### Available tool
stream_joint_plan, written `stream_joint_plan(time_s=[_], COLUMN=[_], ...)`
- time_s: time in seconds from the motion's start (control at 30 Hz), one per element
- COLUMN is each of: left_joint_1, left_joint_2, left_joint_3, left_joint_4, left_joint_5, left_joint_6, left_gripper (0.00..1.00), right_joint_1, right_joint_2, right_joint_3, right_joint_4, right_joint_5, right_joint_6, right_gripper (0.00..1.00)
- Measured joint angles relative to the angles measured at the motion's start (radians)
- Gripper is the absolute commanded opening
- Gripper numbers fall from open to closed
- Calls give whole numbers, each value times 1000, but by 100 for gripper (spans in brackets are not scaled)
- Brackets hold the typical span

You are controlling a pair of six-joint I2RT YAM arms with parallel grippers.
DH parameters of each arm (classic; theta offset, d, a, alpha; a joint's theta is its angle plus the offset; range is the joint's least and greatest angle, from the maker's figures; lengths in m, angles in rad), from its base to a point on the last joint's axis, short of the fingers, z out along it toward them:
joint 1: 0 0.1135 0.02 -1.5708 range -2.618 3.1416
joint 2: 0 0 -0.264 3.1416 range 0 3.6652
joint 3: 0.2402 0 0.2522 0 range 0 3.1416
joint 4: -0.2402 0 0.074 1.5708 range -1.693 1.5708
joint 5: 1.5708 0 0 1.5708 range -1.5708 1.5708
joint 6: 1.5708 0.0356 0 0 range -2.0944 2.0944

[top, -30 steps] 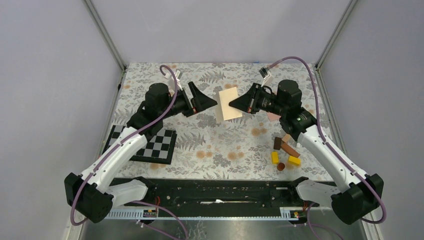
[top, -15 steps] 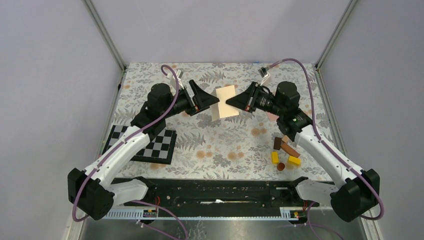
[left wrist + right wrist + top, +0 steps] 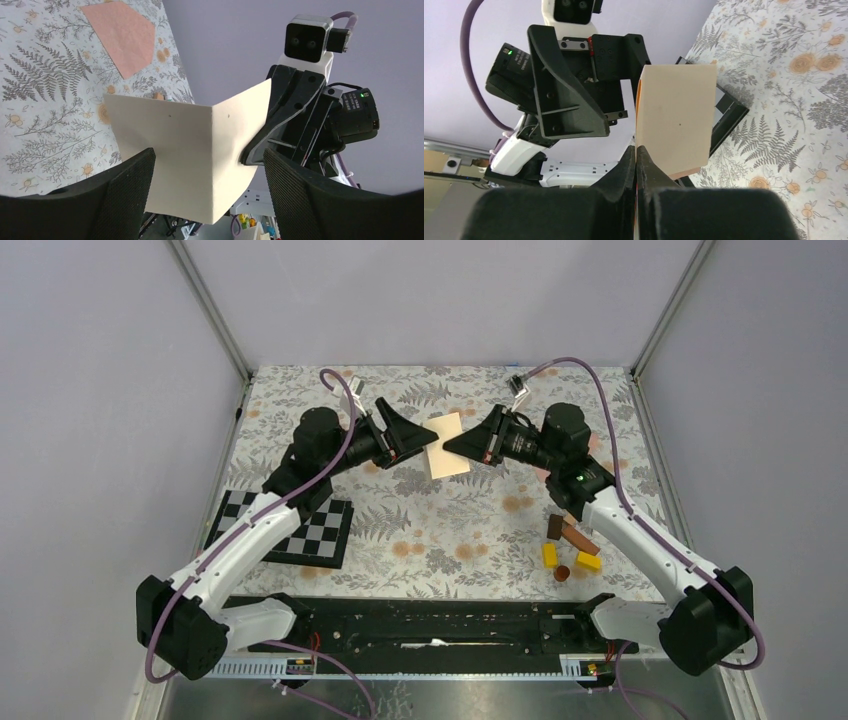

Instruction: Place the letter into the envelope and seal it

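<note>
Letter (image 3: 446, 445) pinched in right hand (image 3: 636, 152); left hand (image 3: 426, 440) spread around it (envelope (image 3: 125, 37), blocks (image 3: 570, 545) apart).

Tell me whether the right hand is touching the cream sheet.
Touching. The right wrist view shows the right hand shut on the cream sheet, with the sheet's near edge pinched between its fingertips.

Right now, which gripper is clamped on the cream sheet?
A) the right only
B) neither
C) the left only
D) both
A: the right gripper has its fingers pinched shut on the edge of the cream sheet, holding it up off the table, while the left gripper has its fingers wide apart and is not pressing the sheet.
</note>
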Motion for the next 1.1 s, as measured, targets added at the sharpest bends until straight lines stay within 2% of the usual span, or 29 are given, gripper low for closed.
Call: stream_joint_plan(time_s=[0.37,0.9,0.97,1.07,1.1], left_joint_1=[0,0,0,-2,-2], left_joint_2=[8,9,9,9,9], left_joint_3=[-39,-52,-52,-52,-52], left_joint_4=[111,177,176,153,145], left_joint_5=[8,14,14,13,13], left_joint_6=[-80,-112,-106,-79,-68], left_gripper=[51,3,0,0,0], right_joint_1=[8,9,9,10,11], right_joint_2=[26,30,30,27,23], right_joint_3=[-47,-68,-68,-63,-58], right_joint_4=[152,162,152,93,58], right_joint_5=[-38,-48,-46,-34,-20], right_joint_6=[108,123,116,80,56], right_gripper=[0,1,15,53,62])
